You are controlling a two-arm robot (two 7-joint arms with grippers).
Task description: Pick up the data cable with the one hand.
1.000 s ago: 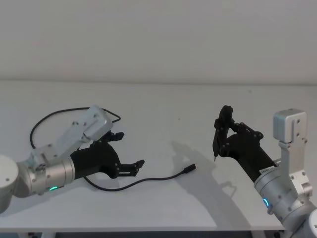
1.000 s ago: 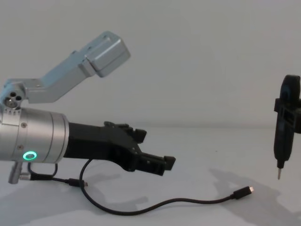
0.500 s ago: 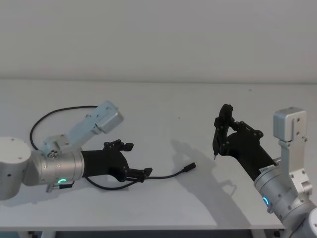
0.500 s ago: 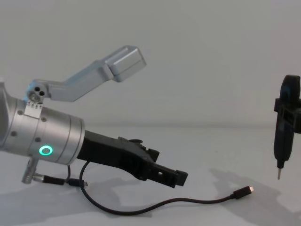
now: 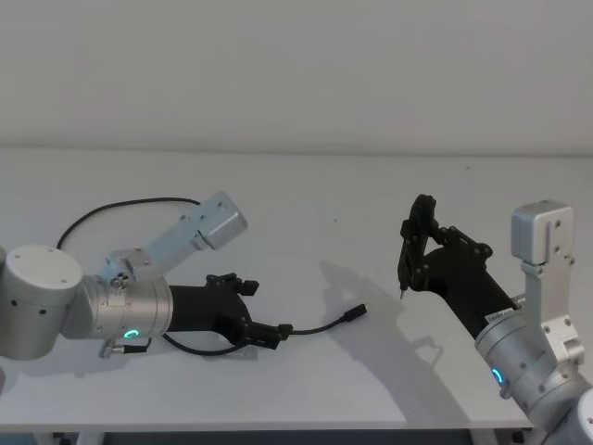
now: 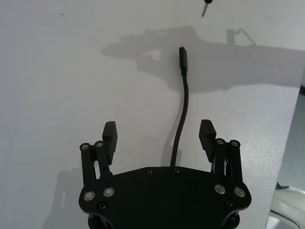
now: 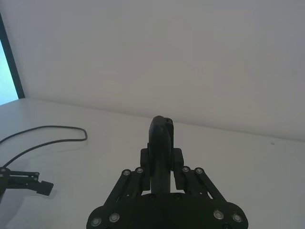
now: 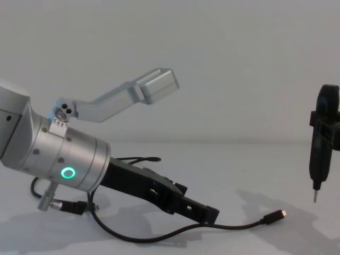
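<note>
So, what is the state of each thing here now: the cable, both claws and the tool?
left claw: open, low over the table, astride the data cable.
data cable: lying on the table, not gripped.
right claw: shut on the pen-shaped tool, raised.
pen-shaped tool: held upright, tip down, off the table.

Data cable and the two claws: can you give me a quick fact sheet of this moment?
data cable: lying on the table, not gripped
left gripper: open, low over the table, one finger on each side of the cable
right gripper: held up at the right, shut on a pen-shaped tool
task status: cable not yet picked up
</note>
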